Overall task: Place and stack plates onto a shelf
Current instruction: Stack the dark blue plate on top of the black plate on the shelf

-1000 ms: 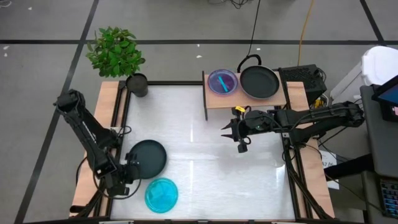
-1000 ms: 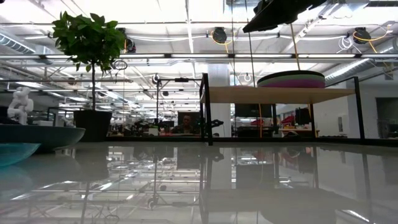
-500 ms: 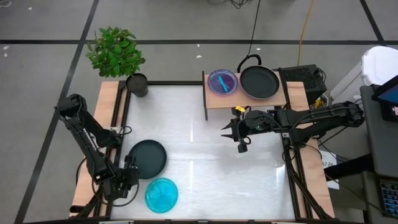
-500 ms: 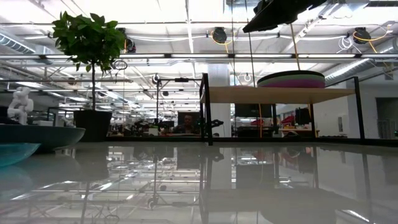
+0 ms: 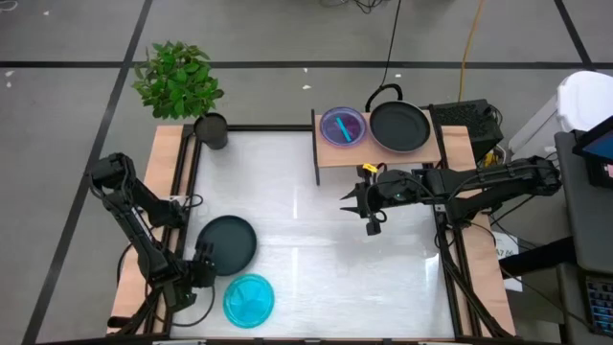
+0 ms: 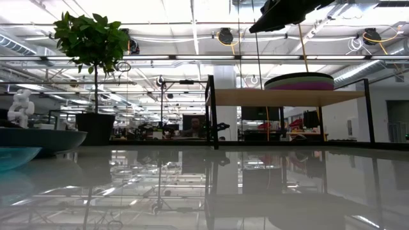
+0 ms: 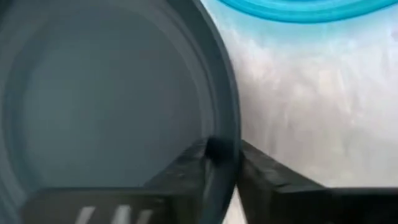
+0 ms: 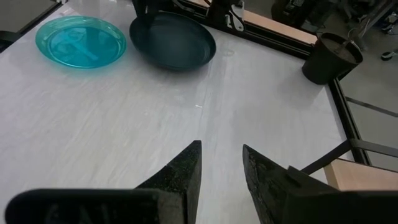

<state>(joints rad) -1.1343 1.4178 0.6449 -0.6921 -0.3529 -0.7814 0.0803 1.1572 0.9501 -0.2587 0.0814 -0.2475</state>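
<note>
A black plate [image 5: 230, 241] lies flat on the table near its left near corner, with a translucent cyan plate [image 5: 249, 299] beside it toward the near edge. My left gripper [image 5: 196, 273] is shut on the black plate's rim. The light-wood shelf [image 5: 402, 158] stands at the far edge. It carries a stack of plates with a purple and cyan top [image 5: 343, 126] and a second black plate [image 5: 399, 126]. My right gripper [image 5: 359, 203] hovers open above the table just in front of the shelf, touching nothing. My left gripper [image 7: 217, 158] pinches the black plate's raised rim [image 7: 225, 121] on the plate's left near side. One finger [image 7: 186, 165] is inside the dish and the other [image 7: 261, 171] is outside. The fingers come in low from the table's left near corner. The plate's base rests on the table.
A dark plant pot [image 5: 212, 129] with a leafy plant stands at the far left corner. Wooden rails run along the table's left and right sides. The middle of the white tabletop [image 5: 306, 230] between the two arms is bare.
My left arm's elbow has swung down and toward the near edge, and its gripper has stayed at the black plate's rim. The black plate, the cyan plate and my right arm have kept their places.
</note>
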